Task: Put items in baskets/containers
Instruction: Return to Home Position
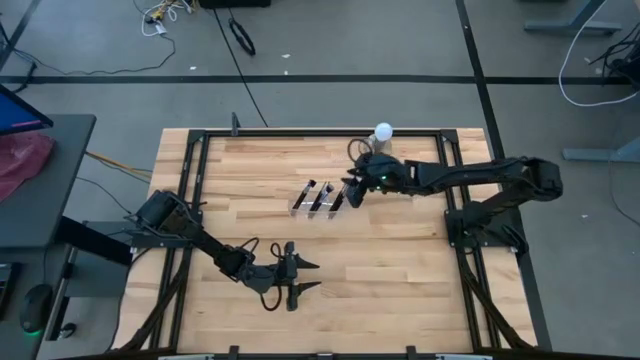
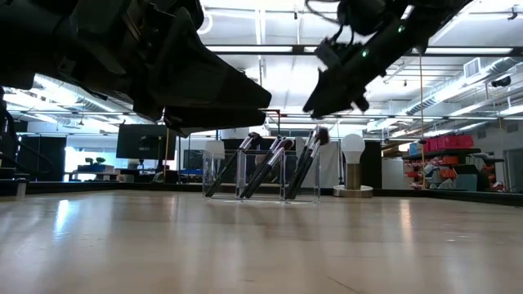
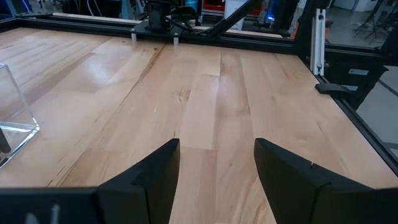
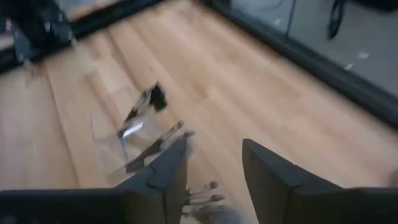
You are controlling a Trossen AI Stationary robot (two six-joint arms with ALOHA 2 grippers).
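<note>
Brushes (image 2: 265, 167) lean in the clear organizer (image 2: 219, 162), mid-table toward the far edge, tips tilted toward the right gripper (image 1: 351, 192). It hovers just beside the organizer's right end, fingers spread and empty. Left gripper (image 1: 306, 277), near the front edge, is spread too. I get the lean only from the low view; the high view shows dark bars.

Holder: the clear holder (image 1: 318, 200) stands on the table (image 1: 400, 270), a little behind the table's middle.
Brushes: the brushes (image 2: 268, 167) stand leaning inside the holder's compartments, tops tilted toward the table's right side.
Ball: the ball on its base (image 1: 382, 132) stands at the table's back edge, behind and right of the holder, apart from it.
Right gripper: the right gripper (image 1: 352, 190) hangs above the holder's right end.
Left gripper: the left gripper (image 1: 306, 277) is near the table's front edge, before the holder and well apart from it.
</note>
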